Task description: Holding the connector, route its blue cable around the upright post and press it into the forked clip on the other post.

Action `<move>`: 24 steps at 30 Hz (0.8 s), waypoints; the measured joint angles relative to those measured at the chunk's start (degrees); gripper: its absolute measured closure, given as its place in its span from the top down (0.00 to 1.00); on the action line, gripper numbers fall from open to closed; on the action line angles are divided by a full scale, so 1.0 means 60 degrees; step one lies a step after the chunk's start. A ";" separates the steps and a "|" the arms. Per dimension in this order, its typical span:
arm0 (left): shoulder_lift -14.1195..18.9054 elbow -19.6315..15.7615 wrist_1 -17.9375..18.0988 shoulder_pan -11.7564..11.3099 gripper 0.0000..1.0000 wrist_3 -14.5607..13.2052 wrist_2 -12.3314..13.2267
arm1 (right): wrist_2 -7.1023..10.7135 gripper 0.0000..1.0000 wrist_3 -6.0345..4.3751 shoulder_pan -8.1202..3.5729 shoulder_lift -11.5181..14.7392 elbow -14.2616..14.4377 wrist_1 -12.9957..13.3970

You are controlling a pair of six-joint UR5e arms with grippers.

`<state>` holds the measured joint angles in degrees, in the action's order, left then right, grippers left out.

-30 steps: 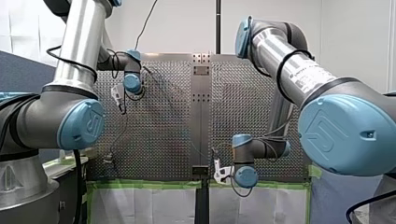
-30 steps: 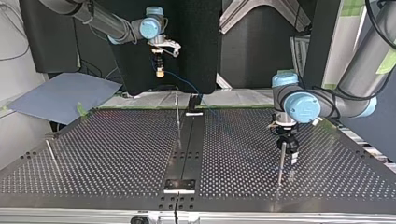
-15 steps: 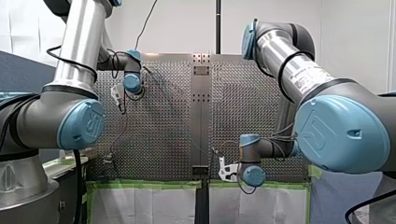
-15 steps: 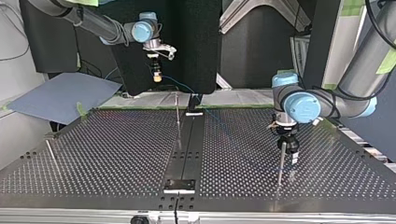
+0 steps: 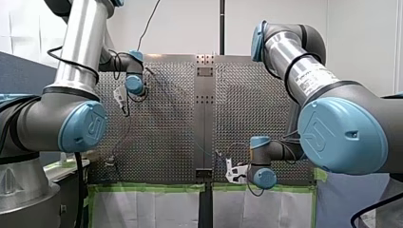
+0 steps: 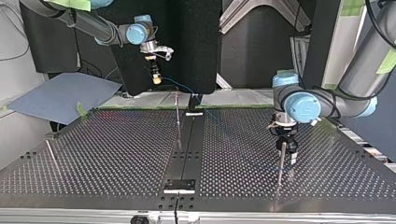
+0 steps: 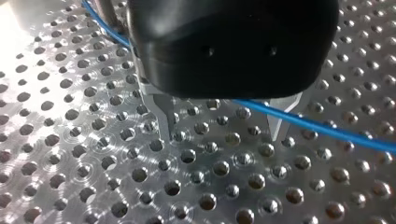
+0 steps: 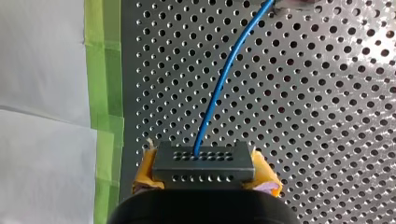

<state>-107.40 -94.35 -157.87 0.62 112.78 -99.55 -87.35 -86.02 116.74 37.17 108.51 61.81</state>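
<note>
— Why does my right gripper [image 6: 156,78] sit so high?
— Its yellow-padded fingers [image 8: 266,179] pinch the connector [image 8: 203,163], likely to lift the blue cable [image 8: 224,79] off the table [image 6: 116,154] for routing; my left gripper [image 7: 222,137] hangs beside a post [image 6: 280,163], metal fingers [image 7: 163,116] spread, cable crossing them.
— Counts?
— One connector; one cable; two grippers; three thin posts.

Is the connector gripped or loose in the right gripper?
Gripped. On my right gripper, the yellow pads press both sides of the dark connector, its blue cable running out ahead.
</note>
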 joint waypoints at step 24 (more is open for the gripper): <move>0.0055 -0.0366 0.0363 -0.0453 1.00 0.2313 -0.0593 | 0.0196 0.00 0.0036 0.0033 -0.0004 0.0009 0.0013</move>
<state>-107.07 -96.55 -155.70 -2.09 126.66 -103.10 -86.18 -85.80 116.94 37.15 108.56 61.88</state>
